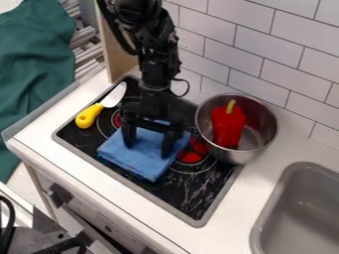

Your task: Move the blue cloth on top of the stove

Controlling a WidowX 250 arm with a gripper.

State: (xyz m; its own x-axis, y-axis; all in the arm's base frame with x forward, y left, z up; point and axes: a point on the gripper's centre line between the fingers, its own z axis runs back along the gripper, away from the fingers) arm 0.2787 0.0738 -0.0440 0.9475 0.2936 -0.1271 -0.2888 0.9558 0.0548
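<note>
- White tiles (pixel 255 44) rise behind a pale counter (pixel 255 198) holding the black stove top (pixel 192 191).
- The folded blue cloth (pixel 138 159) lies on the stove, partly covering a red burner ring.
- The gripper (pixel 148 144) hangs over the cloth, its two fingers spread wide, gripping nothing as far as I can see.
- Beside the cloth are a yellow-handled knife (pixel 88 116) and a metal pot (pixel 240 156) with a red pepper (pixel 227 125).
- Placing looks unfinished; probably the arm is still sliding the cloth.
</note>
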